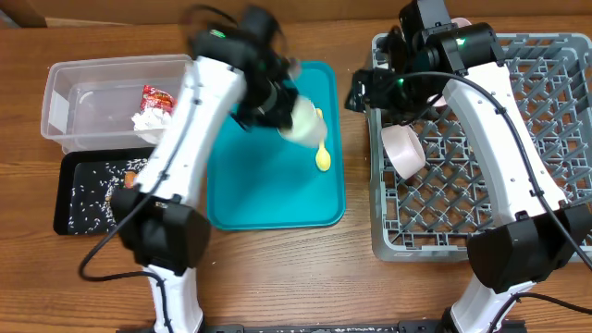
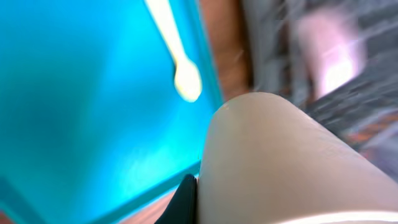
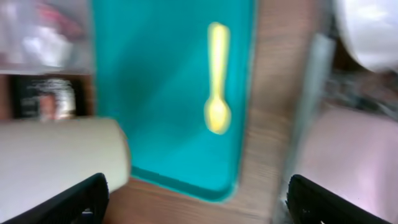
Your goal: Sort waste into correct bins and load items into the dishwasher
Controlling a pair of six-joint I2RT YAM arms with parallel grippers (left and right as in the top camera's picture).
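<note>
Well, the left gripper (image 1: 282,116) is clamped down narrow on the cup (image 1: 301,120) and holds it over the upper right part of the teal tray (image 1: 268,199). The right gripper (image 1: 361,91) hangs by the left edge of the rack (image 1: 518,185), its fingers spread wide with nothing between them.

The cup is plain, smooth and off-white, and blurred from above. The spoon (image 1: 322,153) is yellow and lies flat on the teal tray just below the cup, bowl end nearest the front. Another cup (image 1: 404,150), pale pink, lies on its side in the rack's left side.

From above I can also see the tub (image 1: 65,92) at the far left, with the red wrapper (image 1: 157,97) and white napkin (image 1: 148,120) inside. The black tray (image 1: 79,217) in front of it is speckled with rice (image 1: 92,190). The left wrist camera gives none of that: the cup's side (image 2: 280,162) fills its lower right part, one dark finger (image 2: 185,202) is pressed against the cup, and the spoon (image 2: 177,56) lies beyond. The right wrist camera shows both of its fingers (image 3: 74,202) far apart. It also shows a strip of table (image 3: 273,93) between teal tray and rack, and a white bowl (image 3: 373,31) behind the pink cup.
</note>
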